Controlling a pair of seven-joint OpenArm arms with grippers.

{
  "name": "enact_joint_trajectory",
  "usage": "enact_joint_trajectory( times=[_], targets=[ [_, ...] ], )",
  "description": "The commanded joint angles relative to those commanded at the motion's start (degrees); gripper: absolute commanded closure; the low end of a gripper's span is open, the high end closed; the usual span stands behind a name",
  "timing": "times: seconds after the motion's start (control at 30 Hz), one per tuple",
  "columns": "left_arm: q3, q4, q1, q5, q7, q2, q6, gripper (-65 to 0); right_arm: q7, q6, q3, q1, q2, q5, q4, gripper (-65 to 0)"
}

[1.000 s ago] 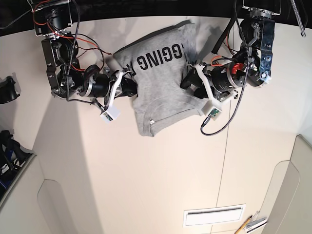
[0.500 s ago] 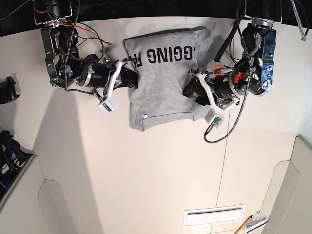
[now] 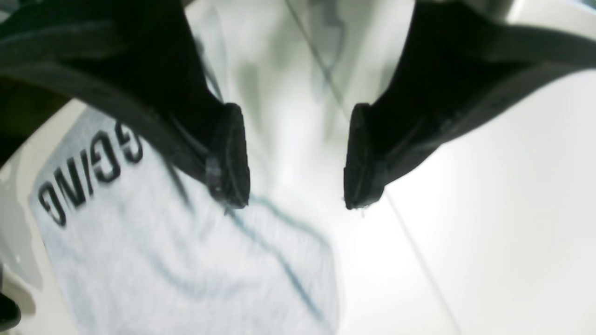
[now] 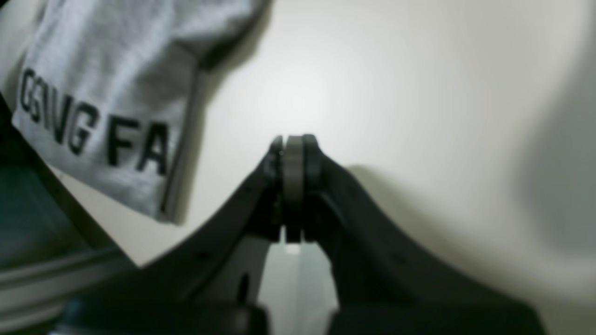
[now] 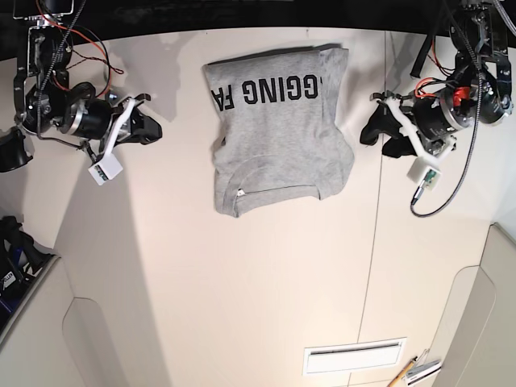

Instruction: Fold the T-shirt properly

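The table [image 5: 242,306] fills the base view, and the shirt [image 5: 278,133] lies flat on it in the upper middle of the frame, folded to a compact, roughly rectangular block. Its lettered side faces up, the black print running along the top edge and the ribbed neck at the bottom edge. Half a second ago both arms were pressed in against its two sides; now both have drawn well away, and the shirt rests alone, touched by nothing. Over the last second it has also squared up, from a skewed, rumpled lie to straight edges.

The left gripper [image 5: 377,135] sits at the right of the base view, well apart from the cloth. Its wrist view shows the jaws spread wide with nothing between them, only bare table and the shirt's edge [image 3: 186,260] at lower left.

The right gripper [image 5: 151,129] sits at the upper left of the base view, also clear of the shirt. In its wrist view the pads [image 4: 293,181] meet face to face, closed on nothing, with the lettered cloth [image 4: 107,107] off at upper left.

Judged from this, the last fold has been let go and the arms are retreating; the fold looks about finished, though one bottom corner bulges slightly and the sleeve fold at upper right is a little uneven
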Motion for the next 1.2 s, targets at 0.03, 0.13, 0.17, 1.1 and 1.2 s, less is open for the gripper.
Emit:
enact_joint_trajectory(
  times=[0.03,0.13,0.17,1.1,1.2],
  targets=[
    [-1.8,0.3,1.4,-2.0,1.2,0.0,-0.1,-32.9,-0.4,0.02,0.4,-0.9,1.0,0.9,0.0,0.0],
    [-6.8,1.1,6.5,-5.3,2.8,0.0,-0.2,-32.8,-2.4,0.39,1.0,-3.7,3.6,4.4,0.2,0.0],
    [-8.2,1.1,8.2,-5.4,2.8,0.0,-0.4,-32.8,-2.7,0.59,1.0,-4.6,4.4,5.2,0.4,0.0],
    [2.3,-21.0,46.3,29.4,-24.4,0.0,-0.4,-29.0,-3.5,1.18,-29.2,-28.1,21.8,-0.8,8.3,0.0],
    [8.1,-30.9,41.4,39.5,-31.9,0.0,-0.4,-29.0,1.0,0.57,-36.6,-27.9,23.1,-6.1,7.6,0.0]
  ],
)
